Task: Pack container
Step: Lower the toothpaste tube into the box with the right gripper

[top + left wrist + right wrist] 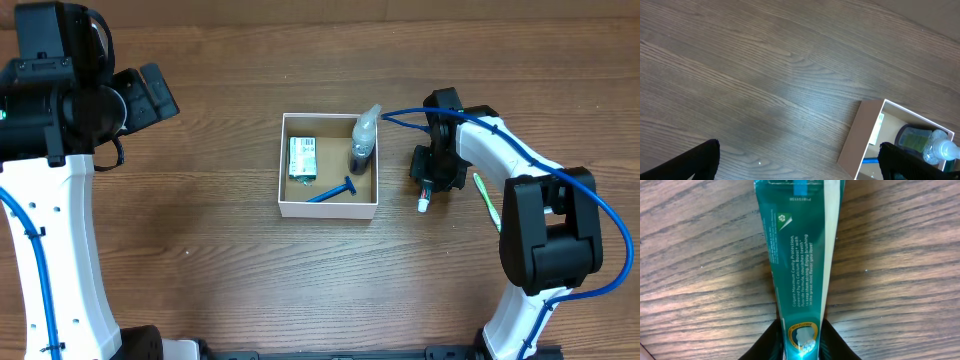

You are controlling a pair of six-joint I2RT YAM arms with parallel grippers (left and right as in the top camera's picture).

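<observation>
Right wrist view — right claw [800, 342] clamped narrowly on toothpaste tube [797, 255].

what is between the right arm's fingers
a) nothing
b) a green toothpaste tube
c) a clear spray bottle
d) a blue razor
b: in the right wrist view the black fingers close on either side of the green plastic toothpaste tube, while the blue razor and clear spray bottle sit inside the white cardboard box.

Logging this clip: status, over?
Left gripper open, far left. Right gripper shut on toothpaste tube, beside container. Spray bottle, razor, packet inside. Path clear.
</observation>
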